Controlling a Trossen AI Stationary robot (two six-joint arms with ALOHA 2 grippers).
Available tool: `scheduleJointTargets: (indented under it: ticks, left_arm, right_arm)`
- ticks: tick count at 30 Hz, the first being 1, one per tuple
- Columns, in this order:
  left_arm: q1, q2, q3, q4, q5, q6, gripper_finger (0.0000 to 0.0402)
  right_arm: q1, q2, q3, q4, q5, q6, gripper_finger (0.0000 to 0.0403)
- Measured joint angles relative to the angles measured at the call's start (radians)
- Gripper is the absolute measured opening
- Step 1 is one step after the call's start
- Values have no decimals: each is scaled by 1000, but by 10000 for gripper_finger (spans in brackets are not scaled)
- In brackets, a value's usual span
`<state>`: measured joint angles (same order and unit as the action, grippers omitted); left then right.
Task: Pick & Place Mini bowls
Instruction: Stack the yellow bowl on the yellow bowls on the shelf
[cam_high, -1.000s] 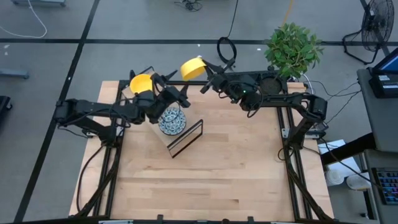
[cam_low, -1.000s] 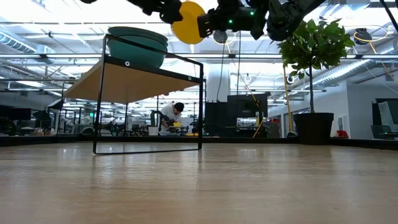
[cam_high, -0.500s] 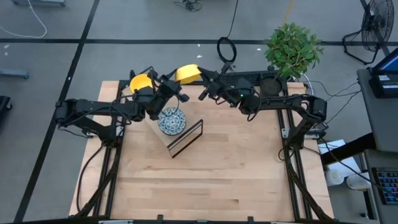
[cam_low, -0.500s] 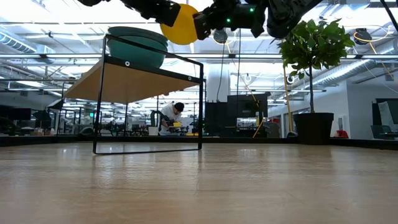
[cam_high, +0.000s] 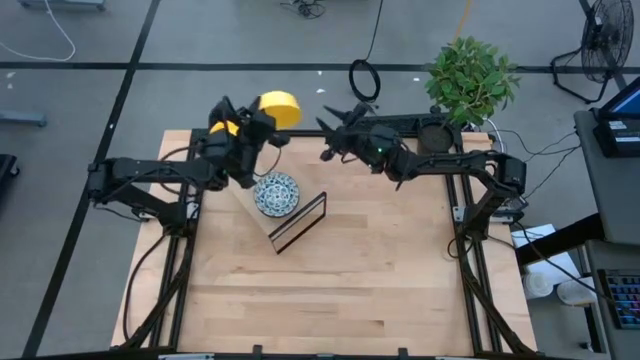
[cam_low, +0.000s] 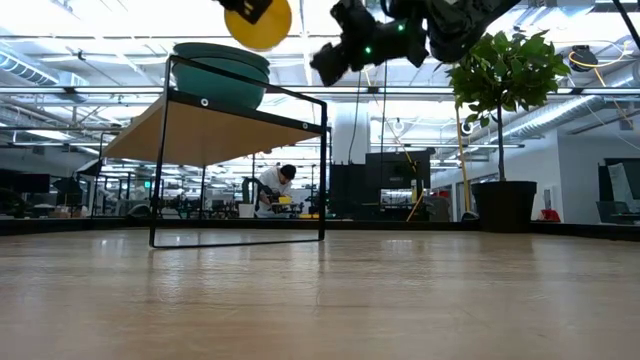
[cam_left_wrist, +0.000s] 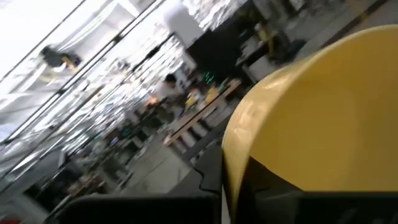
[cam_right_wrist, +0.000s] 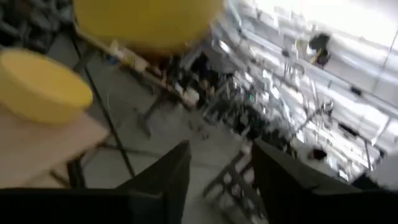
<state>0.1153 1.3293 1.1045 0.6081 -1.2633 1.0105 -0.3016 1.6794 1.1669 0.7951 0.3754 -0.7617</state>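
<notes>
Overhead: left gripper (cam_high: 262, 122) clamped on 1 yellow bowl (cam_high: 279, 107), raised above the shelf's (cam_high: 300, 222) far end; second yellow bowl (cam_high: 224, 128) under the arm; blue-patterned bowl (cam_high: 276, 193) on the shelf top. Right gripper (cam_high: 332, 138) nearby, fingers apart, holding nothing.

Low: held bowl (cam_low: 258, 22) high above the shelf frame (cam_low: 240, 140).

Left wrist: bowl (cam_left_wrist: 317, 118) between its fingers.

Right wrist: 2 yellow bowls ahead of spread fingers (cam_right_wrist: 163, 180).

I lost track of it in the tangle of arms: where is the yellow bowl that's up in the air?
In the high view the yellow bowl is held by the left gripper above the table's back-left area, over the shelf rack, with the right gripper open just beside it.
</notes>
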Motion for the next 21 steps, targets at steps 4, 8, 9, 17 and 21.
scheduleJointTargets:
  ticks: [4, 8, 9, 17, 21]
  left_arm:
    - [5, -5, 69, -8, -128, 82, 11]
    - [34, -68, 101, -92, -149, 66, 7]
    - [47, -86, 103, -108, -156, 58, 5]
    - [196, -234, 101, -269, -207, -11, 6]
    - [275, -312, 101, -394, -233, -95, 11]
  right_arm:
    - [11, 0, 0, -76, 51, 18, 201]
    - [5, 0, -1, -133, 101, 43, 225]
    - [3, 0, -1, -135, 111, 48, 228]
    - [6, 0, -1, -143, 101, 50, 223]
    - [7, 0, -1, -157, 100, 51, 217]
